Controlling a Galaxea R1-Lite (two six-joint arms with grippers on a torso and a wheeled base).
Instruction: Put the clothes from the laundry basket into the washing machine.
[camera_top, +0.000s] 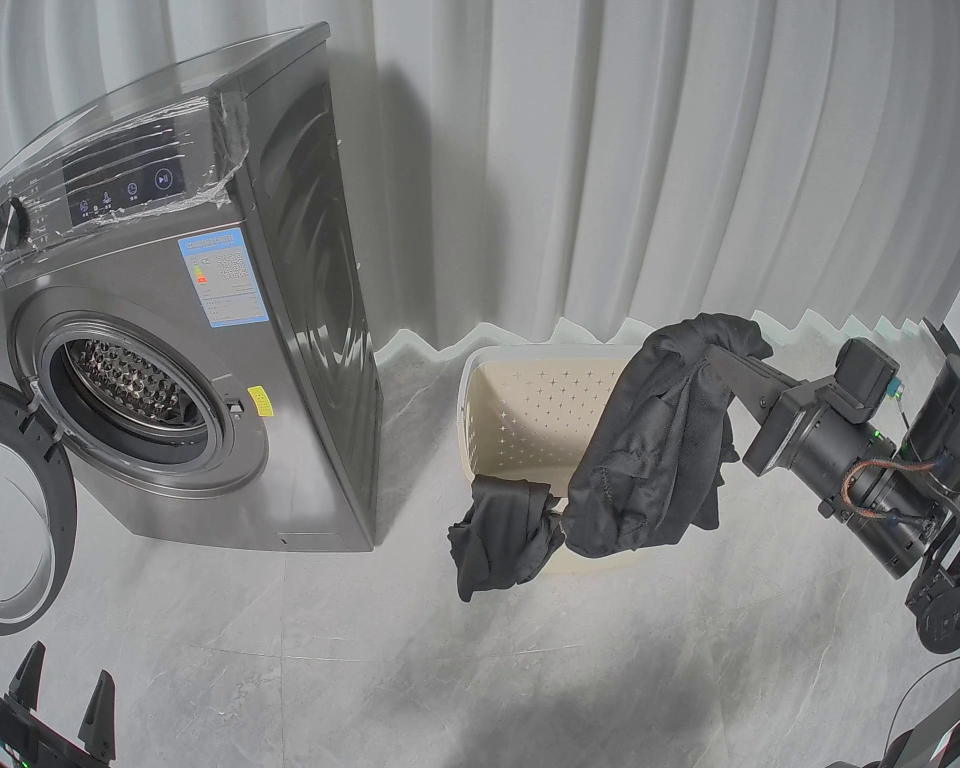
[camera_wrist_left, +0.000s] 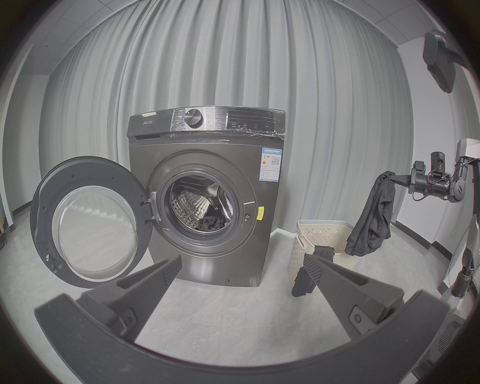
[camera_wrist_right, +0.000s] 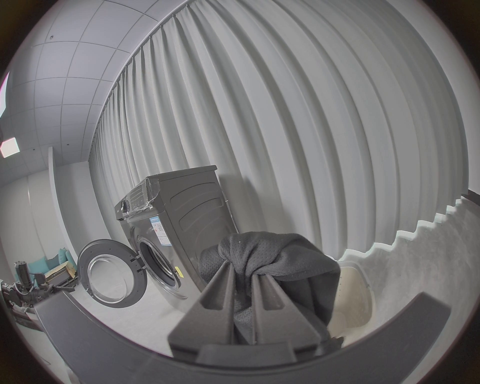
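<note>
While raised well off the floor, grips with the right gripper, fingers pressed together on the top fold of a dark garment, cloth bunched over their tips. Hangs slack straight below that gripper in long folds, lower end about level with the rim of the laundry basket; cannot tell whether cloth and rim touch.

Below the gripper and a little ahead of its tips: the basket, cream and perforated, standing on the floor. Lower than the gripper and toward the robot's left of it: a second dark garment, draped over the basket's near corner and hanging down the outside.

Farther off on that same side, well apart from the right gripper: the washing machine, its door swung wide open, its drum exposed. From the left wrist, something dark lying at the bottom of the drum.

Also raised well off the floor, the left gripper, fingers spread wide apart, nothing between them. Straight ahead of it, the machine's open front; ahead and off to one side, the basket. Behind everything, a pale pleated curtain.
</note>
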